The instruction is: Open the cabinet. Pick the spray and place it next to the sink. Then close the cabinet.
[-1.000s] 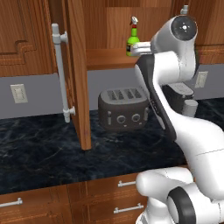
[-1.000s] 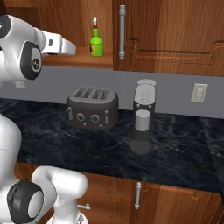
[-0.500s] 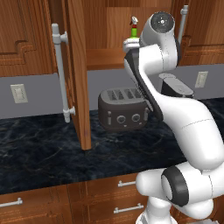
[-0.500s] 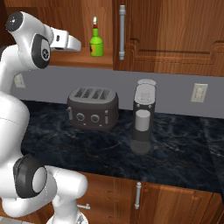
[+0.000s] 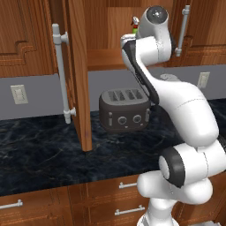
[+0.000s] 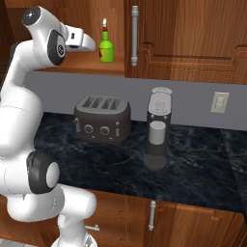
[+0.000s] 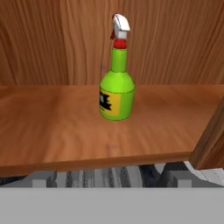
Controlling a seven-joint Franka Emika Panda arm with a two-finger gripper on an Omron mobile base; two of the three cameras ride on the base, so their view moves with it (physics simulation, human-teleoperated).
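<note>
The cabinet door stands swung open toward me, its silver bar handle facing left. On the wooden shelf inside stands the spray, a green bottle with a red-and-white nozzle and a yellow-and-black label, upright. My gripper is open at the shelf's front edge and aimed at the bottle, a short way from it and not touching. From the right base view, the gripper hangs just left of the spray. The arm covers most of the spray in the left base view. The sink is out of view.
A dark toaster sits on the black marble counter under the shelf, with a grey coffee machine to its right. The neighbouring cabinet door is shut. Drawers run below the counter. The open door juts out over the counter.
The arm has lifted and swung, carrying the hand slightly up and a little nearer the spray. The jaws have stayed open and the bottle has not moved.
</note>
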